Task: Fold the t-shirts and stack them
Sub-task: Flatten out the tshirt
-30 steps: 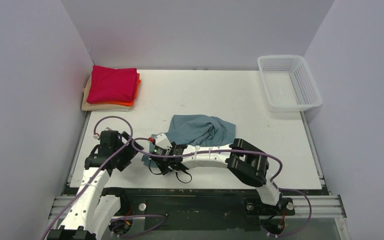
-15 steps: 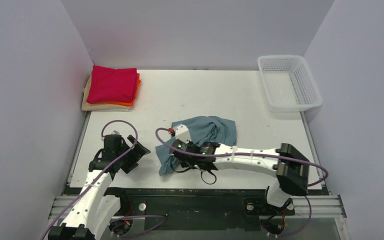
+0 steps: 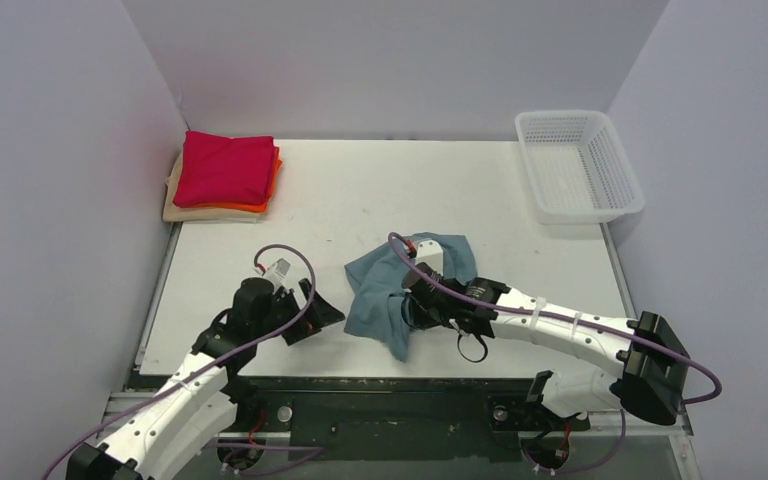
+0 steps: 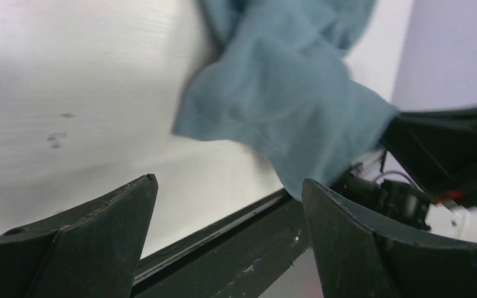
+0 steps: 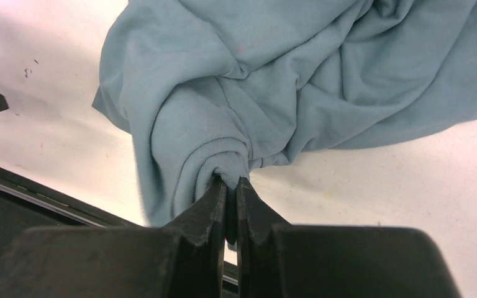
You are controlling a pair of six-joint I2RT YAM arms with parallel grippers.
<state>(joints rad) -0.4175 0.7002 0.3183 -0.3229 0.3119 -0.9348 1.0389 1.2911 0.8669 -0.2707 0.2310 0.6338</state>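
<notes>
Right end effector (image 5: 231,185) has just clamped a bunched fold of the teal t-shirt (image 3: 375,295) and dragged it rightward to lower centre; left end effector (image 4: 227,186), fingers wide apart, has followed beside it. Spreading probably comes next. White surface (image 3: 360,190), folded stack (image 3: 222,170) upper left, basket (image 3: 564,114) upper right, pale lilac walls (image 3: 400,60).

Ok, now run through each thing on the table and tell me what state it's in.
teal t-shirt: unfolded, crumpled, one bunch pinched.
right end effector: shut on the teal t-shirt.
left end effector: open, holding nothing.
red t-shirt: folded, top of the stack.
orange t-shirt: folded, under the red one.
beige t-shirt: folded, bottom of the stack.
basket: upright, empty.
</notes>
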